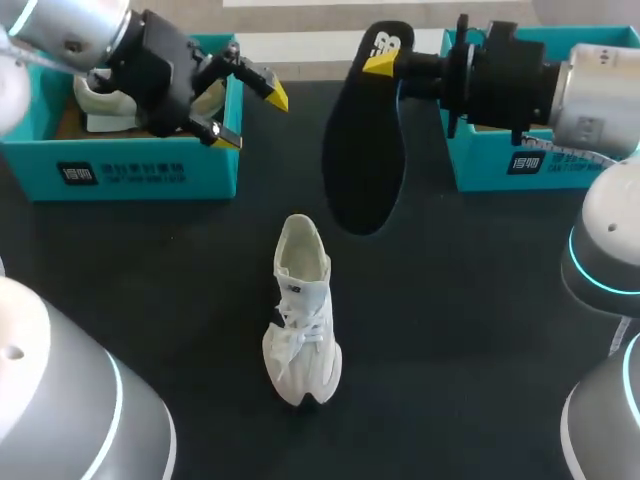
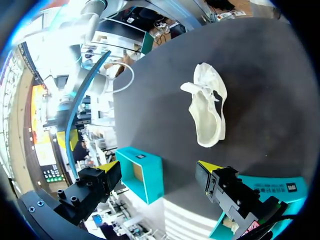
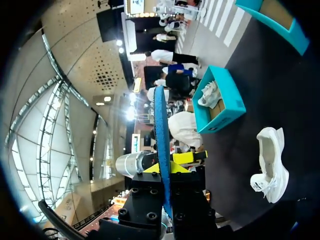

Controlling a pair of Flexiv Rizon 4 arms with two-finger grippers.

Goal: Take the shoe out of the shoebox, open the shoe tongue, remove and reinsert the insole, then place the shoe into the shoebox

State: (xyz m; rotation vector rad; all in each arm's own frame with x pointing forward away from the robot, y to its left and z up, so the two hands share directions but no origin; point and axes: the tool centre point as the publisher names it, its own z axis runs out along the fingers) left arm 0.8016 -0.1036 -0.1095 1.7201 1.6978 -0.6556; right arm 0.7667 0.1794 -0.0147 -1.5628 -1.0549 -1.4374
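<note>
One white shoe [image 1: 301,312], dark tabletop [image 1: 470,330], two teal shoeboxes [image 1: 150,172], insole [image 1: 365,140] aloft

The right hand [image 3: 167,165] pinches the insole [image 3: 160,125] edge-on, white shoe [image 3: 272,162] lying nearby.

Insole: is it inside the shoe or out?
Out: the right tool grips the insole in the air, apart from the white shoe.

Left shoebox [image 1: 212,168] front: dark label [image 1: 120,173], pale print, illegible. Right shoebox [image 1: 480,165]: same. White logo [image 1: 385,42] on insole [image 1: 360,150] heel.
</note>
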